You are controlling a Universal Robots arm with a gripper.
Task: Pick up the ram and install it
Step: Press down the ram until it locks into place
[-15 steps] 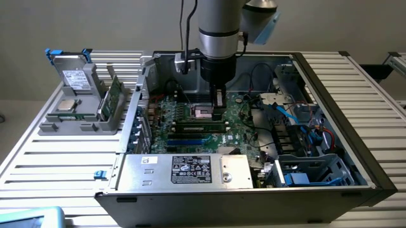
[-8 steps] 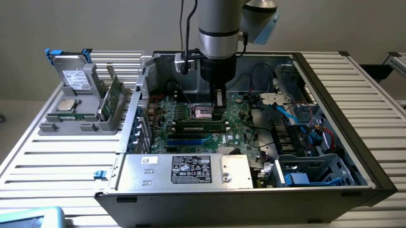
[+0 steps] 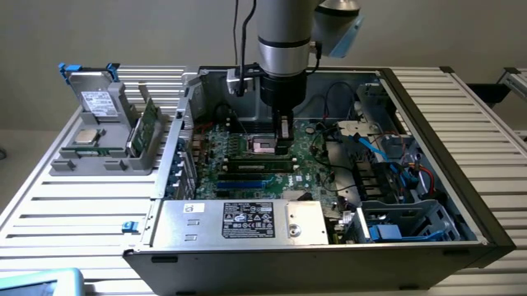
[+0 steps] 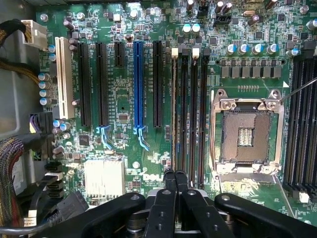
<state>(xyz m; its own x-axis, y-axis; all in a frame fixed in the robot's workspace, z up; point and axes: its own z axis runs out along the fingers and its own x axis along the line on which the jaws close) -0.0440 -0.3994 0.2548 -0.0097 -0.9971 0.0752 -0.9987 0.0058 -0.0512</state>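
one hand, fingers closed together, sits over one ram stick seated in the motherboard, four slots there.

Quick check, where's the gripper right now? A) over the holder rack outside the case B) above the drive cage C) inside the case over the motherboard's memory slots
C: the gripper hangs inside the open case, shut, fingertips at the memory slots beside the empty CPU socket.

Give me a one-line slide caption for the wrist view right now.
Shut gripper poised over the green motherboard, at the end of the thin green RAM stick standing in its black slot beside the empty processor socket.
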